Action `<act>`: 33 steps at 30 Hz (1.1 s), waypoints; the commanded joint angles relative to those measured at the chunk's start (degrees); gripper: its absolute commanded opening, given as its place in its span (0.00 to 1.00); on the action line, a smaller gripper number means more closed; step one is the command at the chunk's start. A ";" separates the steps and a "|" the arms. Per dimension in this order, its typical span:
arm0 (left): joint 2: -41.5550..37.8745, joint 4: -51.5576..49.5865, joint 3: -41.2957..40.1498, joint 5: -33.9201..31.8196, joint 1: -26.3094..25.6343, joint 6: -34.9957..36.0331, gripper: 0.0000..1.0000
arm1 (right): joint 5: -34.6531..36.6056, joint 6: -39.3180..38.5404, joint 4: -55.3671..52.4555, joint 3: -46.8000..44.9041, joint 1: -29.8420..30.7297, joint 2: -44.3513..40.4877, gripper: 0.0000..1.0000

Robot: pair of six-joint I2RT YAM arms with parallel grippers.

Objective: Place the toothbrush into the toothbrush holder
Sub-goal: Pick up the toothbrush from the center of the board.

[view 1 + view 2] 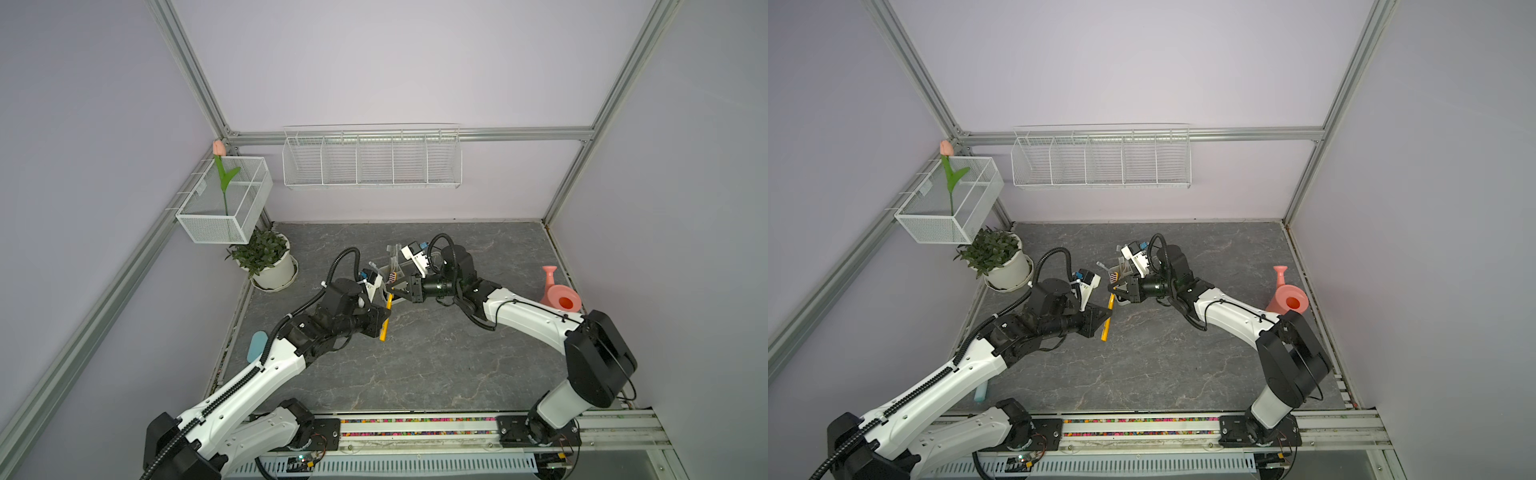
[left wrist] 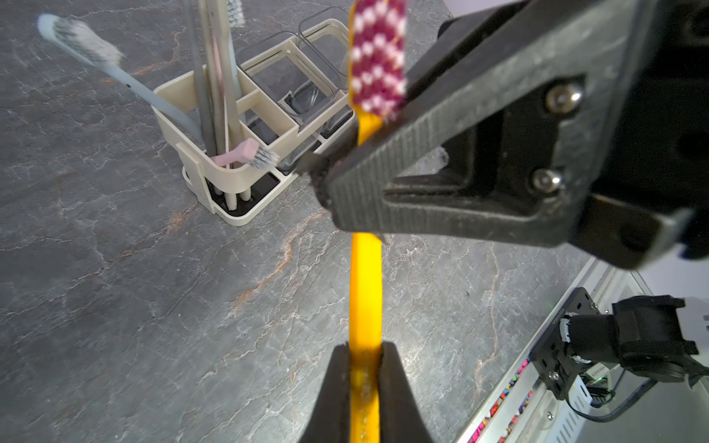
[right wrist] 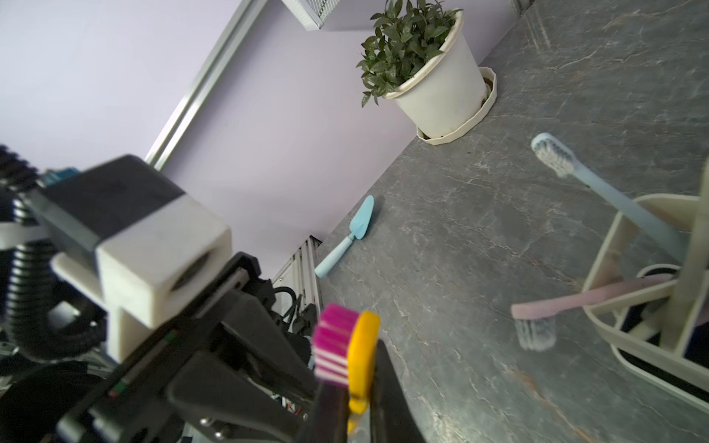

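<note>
Your left gripper [image 2: 364, 368] clamps the toothbrush [image 2: 366, 284] by its handle; your right gripper [image 3: 356, 379] pinches its neck, likely a handover to stand it in the holder [image 2: 230, 180] at twelve o'clock.

Both top views high overhead, looking down, wrist views close, sharing the toothbrush [image 2: 366, 291]

Potted plant [image 1: 266, 259], pink watering can [image 1: 557, 293], blue trowel [image 3: 347, 238].

Left gripper [image 2: 364, 364] and right gripper [image 3: 359, 387] both clamped on toothbrush [image 2: 366, 284]; arms reach inward, tips close together.
</note>
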 commanded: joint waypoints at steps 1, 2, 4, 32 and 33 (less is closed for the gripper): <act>-0.31 3.04 1.57 0.11 -0.23 -0.23 0.00 | 1.40 -0.30 0.56 0.49 -0.30 1.01 0.07; -0.09 3.41 1.57 0.19 -0.19 -0.36 0.00 | 1.49 -0.28 0.41 0.67 -0.29 1.03 0.07; 0.53 4.05 1.65 0.23 -0.23 -0.57 0.00 | 1.94 -0.69 -0.50 1.10 -0.31 0.99 0.07; -7.73 4.18 2.63 -19.39 -0.23 -3.40 0.49 | 36.13 -19.85 -25.92 2.47 -1.76 -14.65 0.07; -8.19 4.56 2.25 -18.89 -0.24 -3.30 0.50 | 38.08 -19.95 -25.05 2.11 -1.69 -14.81 0.07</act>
